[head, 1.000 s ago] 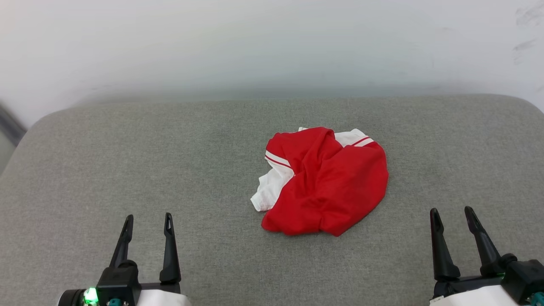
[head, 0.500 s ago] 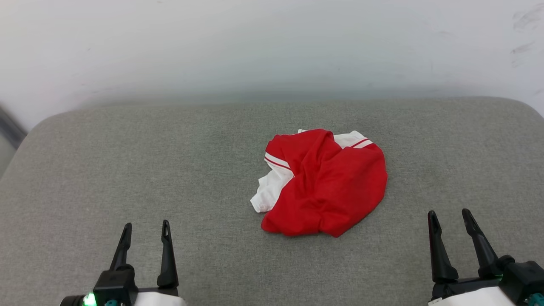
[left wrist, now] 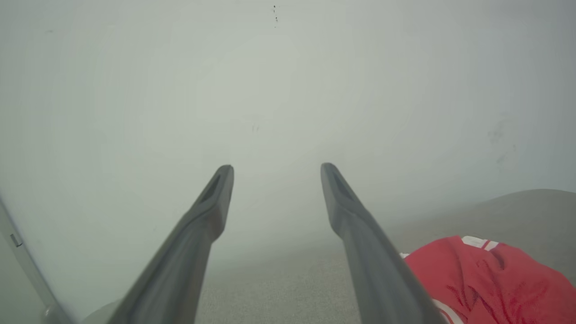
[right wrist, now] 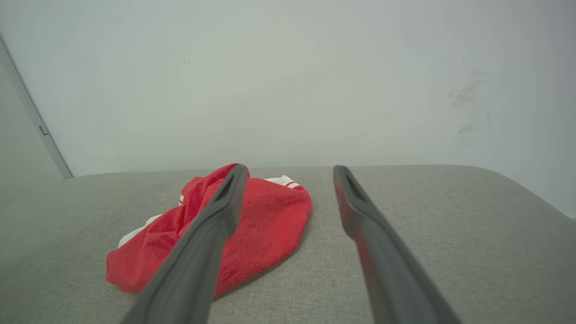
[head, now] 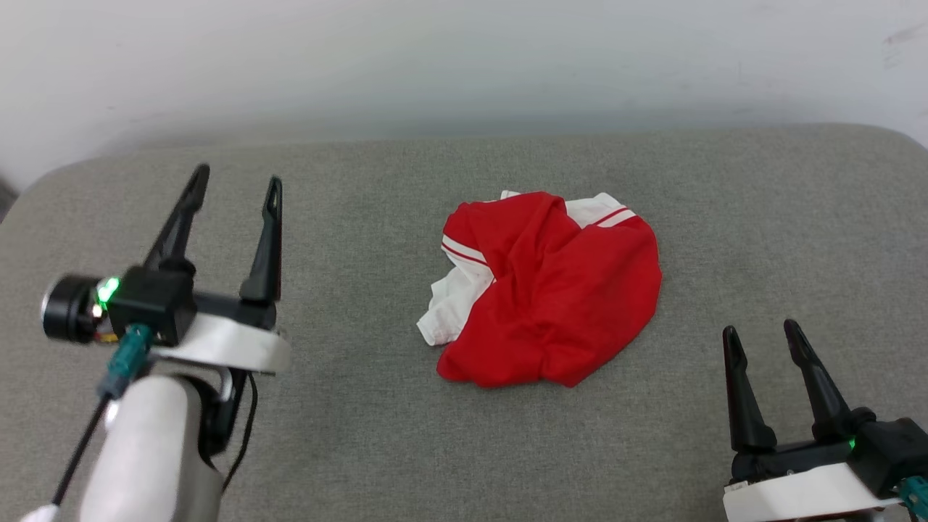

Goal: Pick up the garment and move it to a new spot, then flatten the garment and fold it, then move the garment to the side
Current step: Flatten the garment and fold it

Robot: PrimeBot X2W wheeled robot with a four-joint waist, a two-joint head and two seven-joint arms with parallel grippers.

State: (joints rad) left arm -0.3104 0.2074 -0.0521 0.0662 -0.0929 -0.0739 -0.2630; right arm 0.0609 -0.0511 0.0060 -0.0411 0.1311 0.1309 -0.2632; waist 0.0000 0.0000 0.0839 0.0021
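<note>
One garment (head: pixel 565 290) (crumpled) between left hand (head: pixel 238 174) and right hand (head: pixel 759 328)

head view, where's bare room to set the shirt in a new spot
Bare: the strip between the left gripper and the garment; the stretch from the garment to the right edge of the cushion, beyond the right gripper; the near strip between both arms. Crowded: the middle, under the crumpled garment.

Grey fabric cushion (head: pixel 464 449) with rounded corners before a pale wall (head: pixel 464 58) (few dark scuffs (head: pixel 902 32), far right)
</note>
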